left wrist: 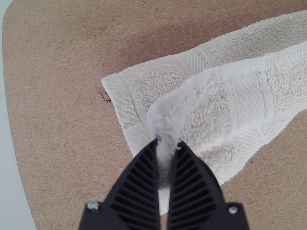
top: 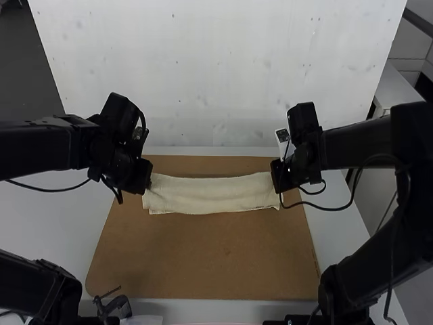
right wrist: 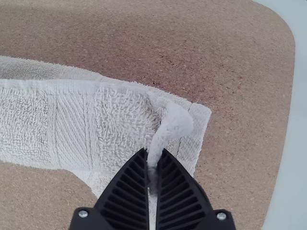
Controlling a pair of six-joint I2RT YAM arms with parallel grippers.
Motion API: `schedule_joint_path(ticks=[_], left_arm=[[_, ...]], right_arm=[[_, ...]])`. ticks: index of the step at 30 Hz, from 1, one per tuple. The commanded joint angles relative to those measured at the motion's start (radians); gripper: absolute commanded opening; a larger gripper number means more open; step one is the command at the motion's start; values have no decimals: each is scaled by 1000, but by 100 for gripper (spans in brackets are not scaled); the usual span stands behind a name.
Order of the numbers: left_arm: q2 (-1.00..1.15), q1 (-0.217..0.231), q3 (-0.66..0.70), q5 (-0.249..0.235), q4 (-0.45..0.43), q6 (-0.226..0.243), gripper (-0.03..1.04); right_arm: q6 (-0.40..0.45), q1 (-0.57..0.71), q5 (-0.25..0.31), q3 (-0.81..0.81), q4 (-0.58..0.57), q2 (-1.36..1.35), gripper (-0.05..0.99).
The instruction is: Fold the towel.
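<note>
Gripping the towel [top: 213, 195] at its end left of centre in the high view, the left gripper [top: 141, 181] is standing over the upper left part of the brown board [top: 203, 254]. The right gripper [top: 283, 180] is clamping the opposite end, right of centre in the same frame. Between the two, the towel is lying as a long, narrow, folded strip, running from side to side across the upper middle of the frame, with board surface extending below it. In the left wrist view, the left gripper [left wrist: 167, 146] is closing its black, ribbed fingers [left wrist: 136, 187] on a pinched portion of the upper layer, near the end. That layer is rising above the lower one, whose corner [left wrist: 109, 82] is resting on the board beyond the pinch. In the right wrist view, the right gripper [right wrist: 153, 158] is pinching the upper layer in the same manner; a lower corner [right wrist: 202, 113] is extending past the held portion and lying on the board. Woven bands [right wrist: 72, 127] are crossing the towel near both ends. The table [top: 44, 223] is showing pale along both sides of the board.
</note>
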Motion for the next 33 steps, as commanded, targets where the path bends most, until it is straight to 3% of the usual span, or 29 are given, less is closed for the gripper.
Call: schedule_joint_path(ticks=[1, 11, 23, 33], left_arm=[[21, -3, 2, -53, 34, -9, 2], [254, 31, 74, -79, 137, 3, 2], [419, 82, 199, -95, 187, 31, 2], [452, 102, 215, -95, 221, 40, 2]], right_arm=[[-11, -24, 1, -11, 31, 4, 2], [6, -47, 53, 14, 137, 118, 2], [32, -42, 64, 21, 200, 205, 2], [64, -50, 66, 66, 243, 208, 2]])
